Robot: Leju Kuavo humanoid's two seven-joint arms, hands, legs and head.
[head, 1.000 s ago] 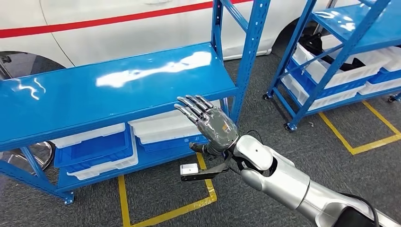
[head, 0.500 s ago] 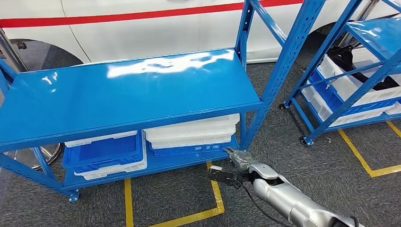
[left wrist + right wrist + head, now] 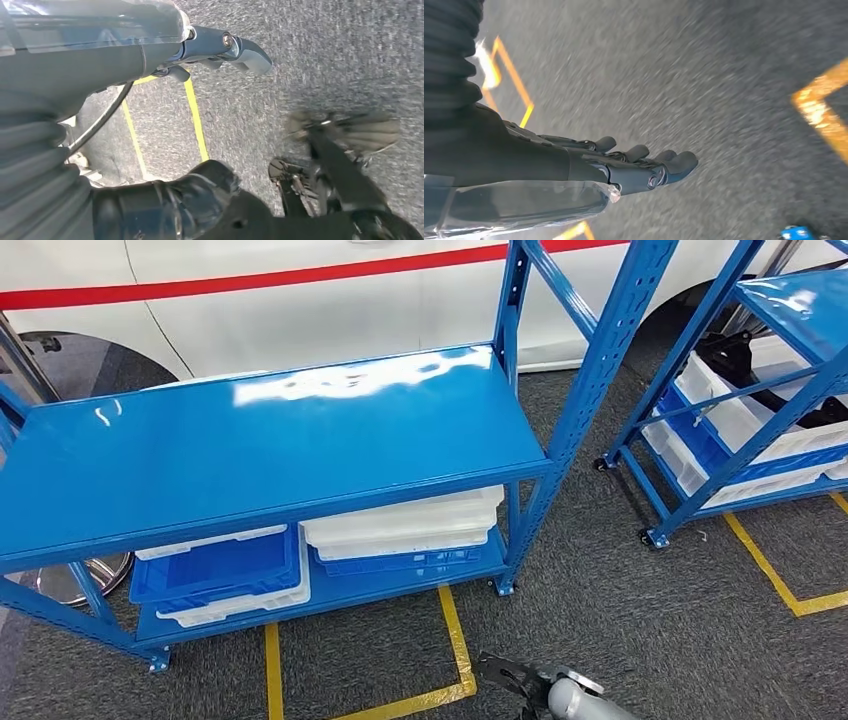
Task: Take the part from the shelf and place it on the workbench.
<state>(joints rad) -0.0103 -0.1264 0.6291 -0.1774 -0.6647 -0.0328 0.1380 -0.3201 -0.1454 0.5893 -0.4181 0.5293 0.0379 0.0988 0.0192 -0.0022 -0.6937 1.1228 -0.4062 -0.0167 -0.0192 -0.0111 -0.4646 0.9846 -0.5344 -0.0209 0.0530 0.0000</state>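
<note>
The blue shelf unit [image 3: 280, 440] stands in front of me, its top board bare and shiny. On its lower level sit white bins [image 3: 400, 525] and a blue bin [image 3: 215, 570]. Dark items [image 3: 725, 352] lie in white bins on a second blue rack [image 3: 700, 430] at the right; I cannot tell what they are. My right arm [image 3: 575, 702] hangs low at the bottom edge of the head view. In the right wrist view my right hand [image 3: 624, 160] has its fingers stretched out over the grey floor and holds nothing. My left hand [image 3: 220, 47] hangs over the floor, also holding nothing.
A white car with a red stripe [image 3: 300, 290] stands close behind the shelf. Yellow floor tape [image 3: 455, 640] marks boxes on the grey carpet in front of both racks. A gap of carpet separates the two racks.
My right arm has dropped from chest height in front of the shelf down to the bottom edge of the head view. The camera has also shifted, so the shelf sits further right.
</note>
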